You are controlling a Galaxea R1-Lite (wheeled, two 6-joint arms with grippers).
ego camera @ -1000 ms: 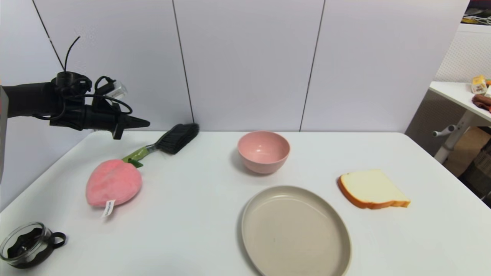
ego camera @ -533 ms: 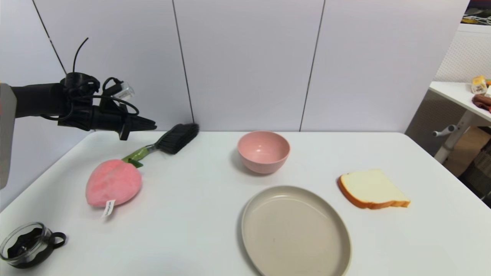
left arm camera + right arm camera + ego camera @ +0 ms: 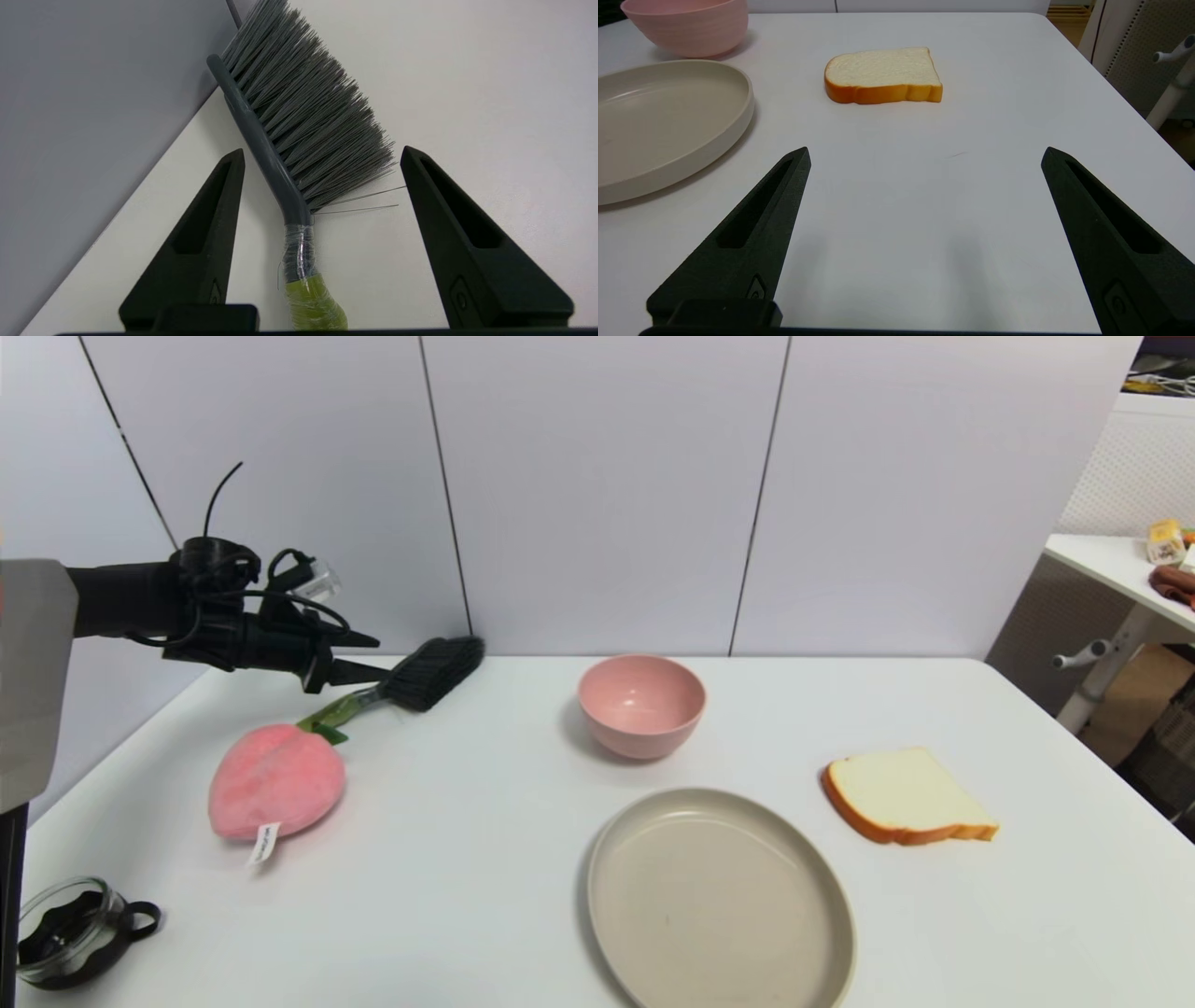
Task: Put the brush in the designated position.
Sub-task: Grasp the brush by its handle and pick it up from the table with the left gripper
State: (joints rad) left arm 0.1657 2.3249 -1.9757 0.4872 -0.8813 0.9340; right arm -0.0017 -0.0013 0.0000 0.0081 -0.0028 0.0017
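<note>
The brush [image 3: 411, 681] lies at the back left of the table, its black bristle head by the wall and its light green handle [image 3: 331, 714] running down to a pink plush peach. My left gripper [image 3: 373, 655] hovers open just above the brush's neck. In the left wrist view the brush [image 3: 289, 140] lies between the two spread fingers, its neck [image 3: 299, 252] and green handle [image 3: 315, 305] in the gap, not touched. My right gripper [image 3: 924, 156] is open and empty over the table's right part; it does not show in the head view.
A pink plush peach [image 3: 275, 779] lies at the handle's end. A pink bowl [image 3: 640, 704] stands at the back middle, a beige plate [image 3: 719, 901] in front of it, a bread slice [image 3: 906, 795] to the right. A glass jar [image 3: 61, 933] sits at the front left corner.
My left arm has moved right and down toward the brush, and its fingers have spread open over the neck. Nothing else on the table moved.
</note>
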